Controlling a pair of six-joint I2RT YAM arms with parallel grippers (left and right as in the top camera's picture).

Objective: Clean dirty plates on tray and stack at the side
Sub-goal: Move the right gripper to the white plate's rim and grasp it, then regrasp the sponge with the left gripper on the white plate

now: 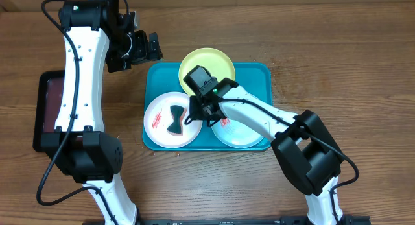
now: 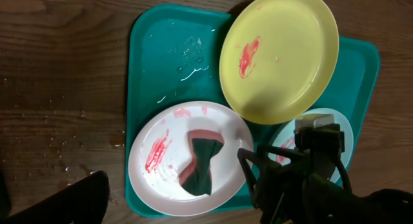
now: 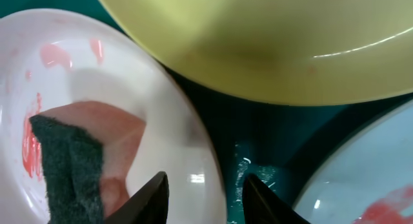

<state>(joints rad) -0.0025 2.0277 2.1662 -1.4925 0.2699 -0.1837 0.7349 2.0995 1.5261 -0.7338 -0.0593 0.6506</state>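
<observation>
Counting all three plates on the turquoise tray [image 1: 256, 72]: white plate [image 1: 162, 131], pale yellow plate [image 1: 211, 63] overhanging the far rim, pale mint-blue plate [image 1: 243, 135], each smeared red, none stacked at the side, so judging the job barely begun. Finding the sponge [image 1: 175, 119] twisted on the white plate, held by nothing, with the right gripper [image 3: 205, 198] low over that plate's right rim, fingers apart and straddling it. Placing the left gripper [image 1: 146, 48] off the tray's far-left corner, wide open; reckoning every wipe and the whole stack yet to do.
</observation>
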